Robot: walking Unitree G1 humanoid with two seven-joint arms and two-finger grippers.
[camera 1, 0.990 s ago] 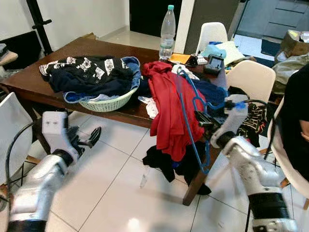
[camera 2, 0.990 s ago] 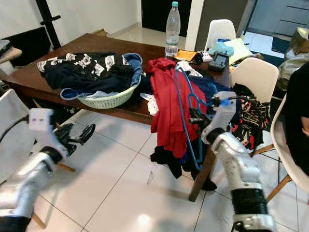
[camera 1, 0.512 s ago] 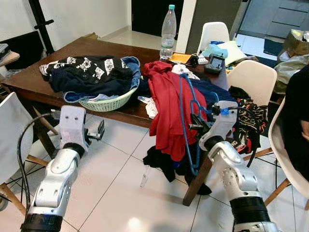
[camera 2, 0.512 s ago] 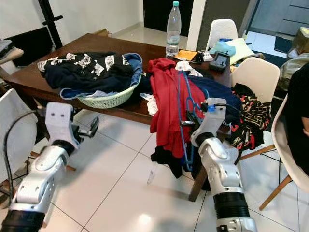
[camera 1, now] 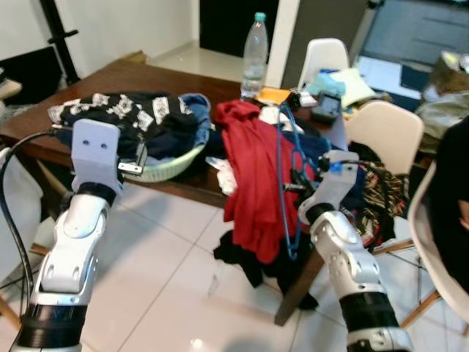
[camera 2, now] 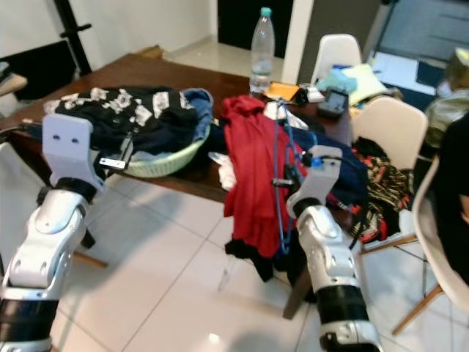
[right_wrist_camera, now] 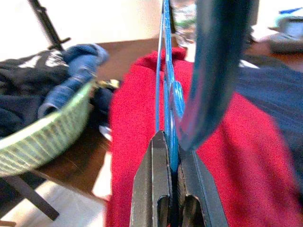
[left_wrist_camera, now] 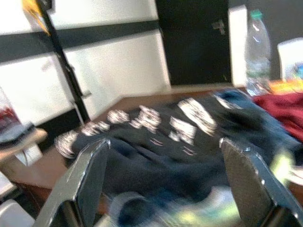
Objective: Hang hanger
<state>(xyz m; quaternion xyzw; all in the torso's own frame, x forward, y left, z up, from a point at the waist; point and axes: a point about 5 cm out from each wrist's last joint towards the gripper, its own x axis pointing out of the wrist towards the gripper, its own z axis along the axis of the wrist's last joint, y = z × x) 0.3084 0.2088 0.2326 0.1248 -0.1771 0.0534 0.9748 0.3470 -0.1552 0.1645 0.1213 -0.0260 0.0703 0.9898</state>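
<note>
A blue hanger (camera 1: 286, 169) hangs upright in front of a red garment (camera 1: 253, 176) that drapes over the edge of the brown table (camera 1: 110, 77). My right gripper (camera 1: 292, 180) is shut on the blue hanger (right_wrist_camera: 166, 90) at its middle, beside the red garment (right_wrist_camera: 142, 123). My left gripper (camera 1: 132, 163) is raised in front of the green laundry basket (camera 1: 165, 163) and stands open with nothing between its fingers (left_wrist_camera: 90, 175). A dark patterned garment (left_wrist_camera: 161, 137) lies in the basket just beyond it.
A clear water bottle (camera 1: 253, 48) and small items stand at the table's far side. White chairs (camera 1: 385, 125) stand to the right, with dark clothes on one. Clothes also lie on the tiled floor (camera 1: 154, 293) under the table corner. A black stand pole (camera 1: 55, 37) rises at the far left.
My left arm has risen to the basket's front. My right gripper with the hanger has shifted left a little. The camera has moved slightly.
</note>
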